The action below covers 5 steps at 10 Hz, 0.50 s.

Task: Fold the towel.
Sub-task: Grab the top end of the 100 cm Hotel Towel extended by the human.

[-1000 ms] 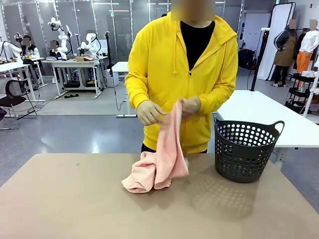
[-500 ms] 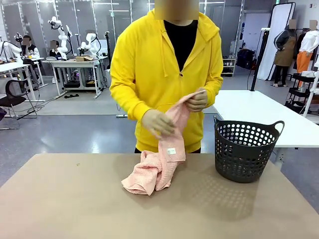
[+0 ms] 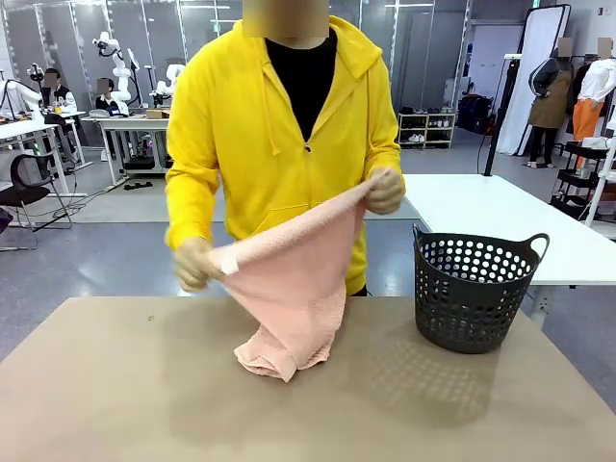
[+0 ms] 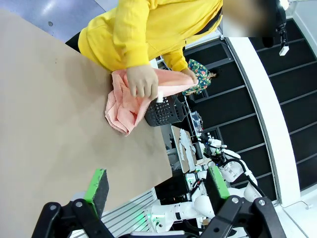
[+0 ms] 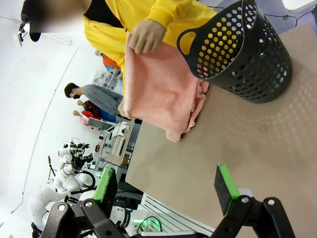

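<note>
A person in a yellow hoodie stands at the far side of the table and holds the salmon-pink towel [image 3: 294, 279] spread between both hands [image 3: 192, 265], its lower end still bunched on the tabletop. A small white tag shows near the person's left-side hand. In the left wrist view the towel [image 4: 121, 106] lies far ahead of my left gripper [image 4: 156, 186], whose green pads stand wide apart with nothing between them. My right gripper [image 5: 166, 186] is open too, well short of the towel [image 5: 158, 91] and touching nothing.
A dark perforated basket [image 3: 474, 294] with two handles stands on the table's right side, next to the towel. The brown tabletop [image 3: 115, 385] stretches bare toward the near edge. Another white table and other workstations lie beyond the person.
The person has pulled the towel's upper edge apart, one hand moving left and down, so the cloth now hangs spread wide instead of bunched. Both grippers stay open.
</note>
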{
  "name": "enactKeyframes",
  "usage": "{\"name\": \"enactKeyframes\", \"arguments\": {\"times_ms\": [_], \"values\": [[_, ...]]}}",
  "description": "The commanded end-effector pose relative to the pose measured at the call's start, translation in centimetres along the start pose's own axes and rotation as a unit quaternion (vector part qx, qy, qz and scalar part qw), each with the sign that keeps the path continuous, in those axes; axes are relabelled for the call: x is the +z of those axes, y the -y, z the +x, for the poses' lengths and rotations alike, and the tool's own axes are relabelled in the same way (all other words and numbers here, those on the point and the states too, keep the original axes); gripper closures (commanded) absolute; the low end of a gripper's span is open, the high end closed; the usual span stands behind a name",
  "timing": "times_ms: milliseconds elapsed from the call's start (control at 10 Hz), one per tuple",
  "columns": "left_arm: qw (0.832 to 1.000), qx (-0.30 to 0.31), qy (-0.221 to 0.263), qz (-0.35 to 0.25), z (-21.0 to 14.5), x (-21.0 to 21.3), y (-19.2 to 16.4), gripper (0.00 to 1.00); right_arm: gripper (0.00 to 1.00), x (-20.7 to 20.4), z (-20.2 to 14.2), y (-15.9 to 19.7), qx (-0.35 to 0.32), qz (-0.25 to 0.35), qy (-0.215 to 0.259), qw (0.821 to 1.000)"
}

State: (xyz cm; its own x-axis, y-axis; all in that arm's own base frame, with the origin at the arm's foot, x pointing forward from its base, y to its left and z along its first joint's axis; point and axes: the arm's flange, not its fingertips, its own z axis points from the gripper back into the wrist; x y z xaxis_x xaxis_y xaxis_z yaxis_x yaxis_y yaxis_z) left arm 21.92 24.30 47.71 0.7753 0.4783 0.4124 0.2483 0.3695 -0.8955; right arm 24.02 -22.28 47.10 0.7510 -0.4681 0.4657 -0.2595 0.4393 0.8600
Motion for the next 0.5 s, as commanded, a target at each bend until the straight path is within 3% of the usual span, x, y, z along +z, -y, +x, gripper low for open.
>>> {"name": "enactKeyframes", "arguments": {"times_ms": [0, 400], "values": [[1.0, -0.005, 0.0, -0.007, 0.12, 0.28, 0.1, 0.0, 0.0, 0.09, 0.19, 0.04, 0.006, 0.005, 0.004, 1.0], [1.0, -0.005, 0.0, -0.007, 0.12, 0.28, 0.1, 0.0, 0.0, 0.09, 0.19, 0.04, 0.006, 0.005, 0.004, 1.0]]}}
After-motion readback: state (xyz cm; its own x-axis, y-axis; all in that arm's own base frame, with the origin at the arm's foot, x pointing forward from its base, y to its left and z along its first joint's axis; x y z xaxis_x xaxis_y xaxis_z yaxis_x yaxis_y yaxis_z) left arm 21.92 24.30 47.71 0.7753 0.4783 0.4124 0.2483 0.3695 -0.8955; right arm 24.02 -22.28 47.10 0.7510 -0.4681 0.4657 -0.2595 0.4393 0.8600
